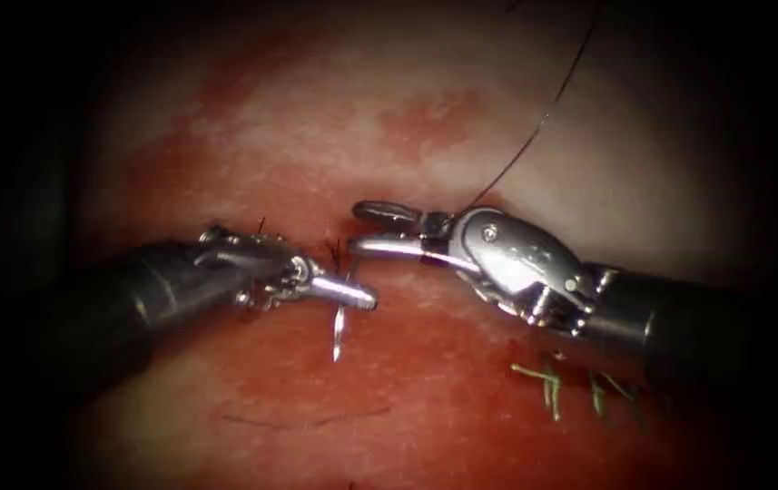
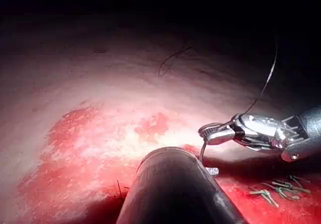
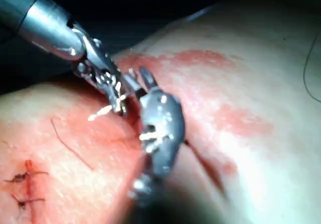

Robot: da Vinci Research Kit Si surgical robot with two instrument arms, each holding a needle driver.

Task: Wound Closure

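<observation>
Left tool (image 1: 352, 294) grips the needle (image 1: 339, 331) over the tissue (image 1: 461, 417); right tool (image 1: 379, 227) gapes, holding nothing.

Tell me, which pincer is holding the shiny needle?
The left pincer, coming from the picture's left. Its jaws are shut on the needle, whose point hangs free over the tissue. The right pincer is open, holding nothing.

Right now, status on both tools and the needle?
Left tool shut on needle mid-curve, tip free below. Right tool open, empty. Thread trails up.

Needle (image 1: 339, 328) and thread (image 1: 534, 127) between close-set claws
</observation>
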